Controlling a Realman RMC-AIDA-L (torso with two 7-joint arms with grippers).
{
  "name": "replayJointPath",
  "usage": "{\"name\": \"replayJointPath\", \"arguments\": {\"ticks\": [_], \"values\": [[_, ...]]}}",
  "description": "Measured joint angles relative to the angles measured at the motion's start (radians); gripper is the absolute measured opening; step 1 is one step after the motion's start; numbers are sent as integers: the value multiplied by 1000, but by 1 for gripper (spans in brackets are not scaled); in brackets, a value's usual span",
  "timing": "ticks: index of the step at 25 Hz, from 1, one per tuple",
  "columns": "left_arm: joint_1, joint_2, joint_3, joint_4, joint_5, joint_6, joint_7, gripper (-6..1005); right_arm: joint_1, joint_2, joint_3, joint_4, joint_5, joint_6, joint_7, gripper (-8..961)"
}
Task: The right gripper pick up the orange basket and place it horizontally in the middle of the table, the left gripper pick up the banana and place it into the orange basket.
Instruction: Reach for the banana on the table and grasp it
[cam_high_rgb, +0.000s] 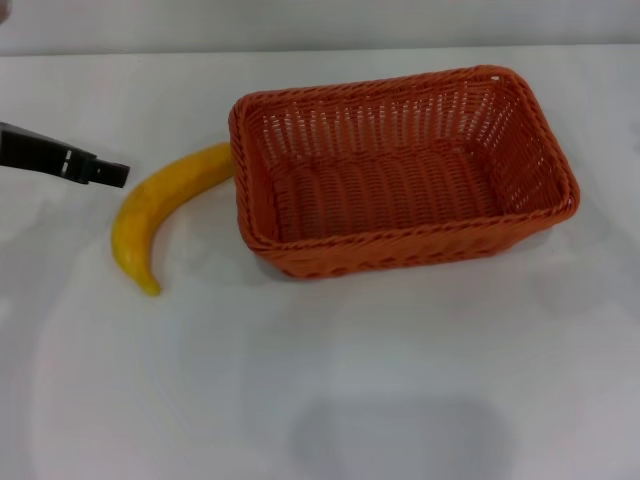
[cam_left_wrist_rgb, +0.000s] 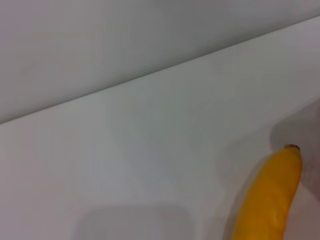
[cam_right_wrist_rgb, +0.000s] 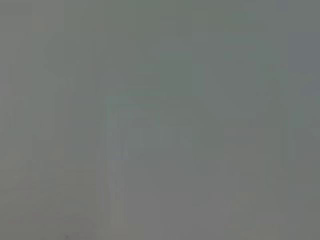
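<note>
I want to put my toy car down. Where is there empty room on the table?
The wide white stretch of table in front of the orange basket and banana is bare. The basket's right side is bare too. It is crowded at the left: the banana touches the basket's left end, and the left claw hovers beside it.

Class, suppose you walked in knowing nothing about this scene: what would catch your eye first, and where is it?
The big orange basket stands out first, sitting empty and level near the middle of the white table. Next comes the banana, lying on the table at the basket's left side, its far end right against the basket wall. The left end effector reaches in from the left edge beside the banana, not holding it; the right end effector is out of view.
</note>
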Motion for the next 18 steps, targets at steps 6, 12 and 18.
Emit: {"name": "replayJointPath", "arguments": {"ticks": [6, 12, 18], "values": [[-6, 0, 23, -55, -11, -46, 14, 862, 0, 0, -2, -1, 0, 1, -1, 846], [-13, 0, 28, -105, -12, -83, 15, 856, 0, 0, -2, 3, 0, 1, -2, 847], [-14, -1, 31, -152, -38, -127, 40, 851, 0, 2, -12, 5, 0, 1, -3, 847]]}}
